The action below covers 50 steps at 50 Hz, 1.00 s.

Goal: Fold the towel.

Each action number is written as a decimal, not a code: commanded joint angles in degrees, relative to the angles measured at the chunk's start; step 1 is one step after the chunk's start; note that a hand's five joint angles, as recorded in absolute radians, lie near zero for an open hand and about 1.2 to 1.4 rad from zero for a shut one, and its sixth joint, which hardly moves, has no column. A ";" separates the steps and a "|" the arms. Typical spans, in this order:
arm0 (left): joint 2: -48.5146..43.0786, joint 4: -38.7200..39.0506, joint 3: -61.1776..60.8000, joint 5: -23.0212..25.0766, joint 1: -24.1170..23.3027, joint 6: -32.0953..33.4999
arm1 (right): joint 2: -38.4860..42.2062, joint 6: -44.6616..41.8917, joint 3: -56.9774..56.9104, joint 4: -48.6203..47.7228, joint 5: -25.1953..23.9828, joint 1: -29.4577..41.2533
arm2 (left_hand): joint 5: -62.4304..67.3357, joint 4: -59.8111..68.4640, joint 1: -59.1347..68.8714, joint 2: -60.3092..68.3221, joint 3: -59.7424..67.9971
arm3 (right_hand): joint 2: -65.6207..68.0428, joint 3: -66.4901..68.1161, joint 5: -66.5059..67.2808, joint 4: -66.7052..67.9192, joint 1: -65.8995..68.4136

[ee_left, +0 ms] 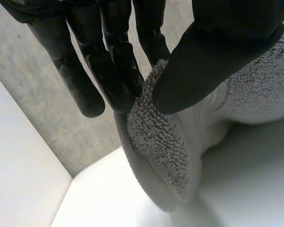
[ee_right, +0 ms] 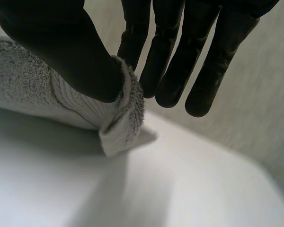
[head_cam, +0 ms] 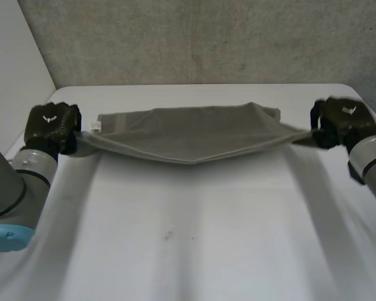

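In the head view, the fingers of the left hand [head_cam: 52,123] and the right hand [head_cam: 339,119] are hidden behind the hands' backs. The ends of the towel [head_cam: 188,135] are covered there. The white patch [head_cam: 94,126] on it, towards the left edge of the table [head_cam: 175,251], is too small to be made out.

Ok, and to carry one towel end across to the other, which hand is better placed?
Left, marginally. Both hands pinch an end of the towel stretched between them, but the left hand holds a thick bunch against its thumb, while the right hand grips close to a corner tip.
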 commanded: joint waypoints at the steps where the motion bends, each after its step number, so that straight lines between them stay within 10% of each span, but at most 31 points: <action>1: 11.32 -9.06 0.16 0.05 -0.67 -0.01 | -11.50 -16.84 1.30 6.48 0.03 0.40 | 11.54 10.25 13.27 10.31 10.29 | 12.51 12.10 14.15 11.80 24.25; 18: 19.76 -29.45 -8.18 1.37 -0.76 15.01 | -17.75 -53.49 2.71 41.02 -0.15 -0.56 | 11.54 10.25 13.27 10.31 10.29 | 12.51 12.10 14.15 11.80 24.25; 50: -28.58 -10.38 35.85 -7.16 -6.04 16.16 | 31.12 -45.85 -29.90 -8.46 8.46 7.96 | 11.54 10.25 13.27 10.31 10.29 | 12.51 12.10 14.15 11.80 24.25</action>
